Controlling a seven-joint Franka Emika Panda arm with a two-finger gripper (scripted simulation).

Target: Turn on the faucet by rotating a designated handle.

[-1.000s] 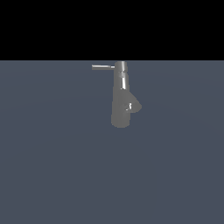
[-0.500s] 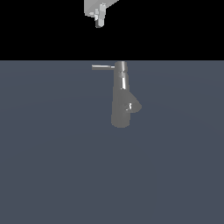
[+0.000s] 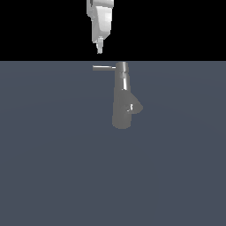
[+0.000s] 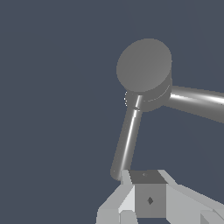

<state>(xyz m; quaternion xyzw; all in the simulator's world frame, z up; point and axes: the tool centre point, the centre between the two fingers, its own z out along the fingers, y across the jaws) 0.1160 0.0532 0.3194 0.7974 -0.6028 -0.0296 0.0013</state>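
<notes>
The faucet [image 3: 122,99] is a grey metal cylinder with a stubby spout [image 3: 136,107] low on the exterior view's right. The handle [image 3: 103,67], a thin shiny rod, sticks out from its top toward the exterior view's left. My gripper [image 3: 99,48] hangs above the handle's free end with a small gap and touches nothing. Its fingers are pressed together and hold nothing. In the wrist view the handle [image 4: 127,135] runs from the faucet's round cap [image 4: 144,65] to just ahead of my gripper [image 4: 146,183].
A flat dark grey-blue floor [image 3: 53,154] spreads around the faucet. In the wrist view the thicker faucet body [image 4: 197,101] runs off toward the frame edge. Nothing else shows.
My gripper came into the exterior view from above and has kept dropping toward the handle's free end. The faucet and handle have not moved.
</notes>
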